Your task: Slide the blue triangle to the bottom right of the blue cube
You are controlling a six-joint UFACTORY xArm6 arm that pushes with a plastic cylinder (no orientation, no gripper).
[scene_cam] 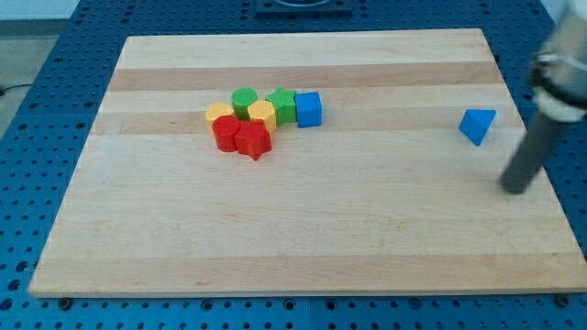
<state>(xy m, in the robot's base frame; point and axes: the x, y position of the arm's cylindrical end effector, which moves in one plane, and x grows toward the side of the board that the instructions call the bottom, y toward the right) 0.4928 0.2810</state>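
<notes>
The blue triangle (477,125) lies alone near the board's right edge. The blue cube (308,109) sits at the right end of a cluster left of the board's middle. My tip (515,190) is on the board below and to the right of the blue triangle, a short gap away from it and far right of the blue cube. The rod rises from the tip toward the view's upper right.
The cluster holds a green block (283,104) touching the blue cube, a green cylinder (244,99), two yellow blocks (262,115) (219,114), a red block (225,132) and a red star (253,140). The wooden board (303,238) rests on a blue perforated table.
</notes>
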